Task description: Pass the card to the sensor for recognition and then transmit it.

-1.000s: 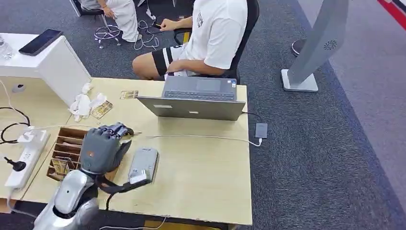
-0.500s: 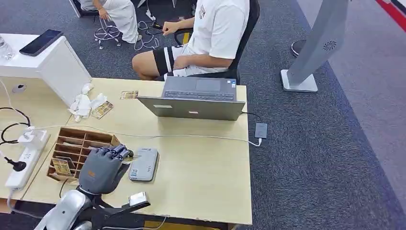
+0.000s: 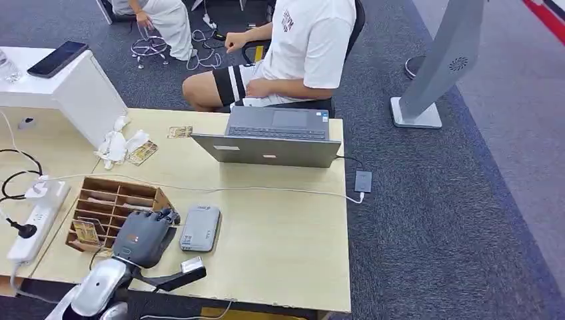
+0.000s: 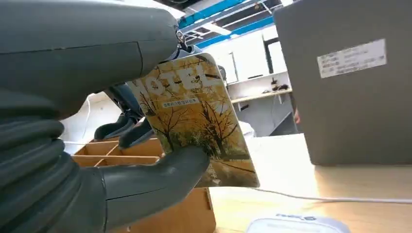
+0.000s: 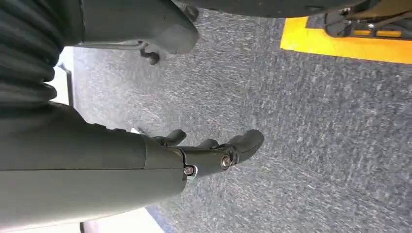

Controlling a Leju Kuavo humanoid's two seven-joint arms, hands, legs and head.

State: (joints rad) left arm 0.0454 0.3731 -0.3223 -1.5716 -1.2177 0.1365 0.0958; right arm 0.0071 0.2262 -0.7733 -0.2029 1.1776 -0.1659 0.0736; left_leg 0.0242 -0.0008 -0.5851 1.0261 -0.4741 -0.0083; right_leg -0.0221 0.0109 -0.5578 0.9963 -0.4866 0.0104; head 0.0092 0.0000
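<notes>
My left hand [image 3: 142,235] hovers near the table's front edge, between the wooden card box [image 3: 106,200] and the grey sensor [image 3: 200,228]. In the left wrist view that hand [image 4: 97,73] pinches a yellow card [image 4: 194,121] printed with autumn trees and the word HOTEL, thumb under it and fingers behind it. The card stands tilted above the table, with the sensor's pale top [image 4: 291,225] just below and ahead of it. My right hand [image 5: 204,155] hangs over grey carpet with its fingers stretched out and nothing in them.
An open laptop [image 3: 273,140] stands at the table's far side, its grey back [image 4: 350,82] facing my left hand. A white cable [image 3: 266,190] crosses the table's middle. A power strip [image 3: 36,220] lies left. A person [image 3: 300,47] sits behind the table.
My left hand has dropped back from above the card box toward the table's front edge, beside the sensor, which now lies uncovered.
</notes>
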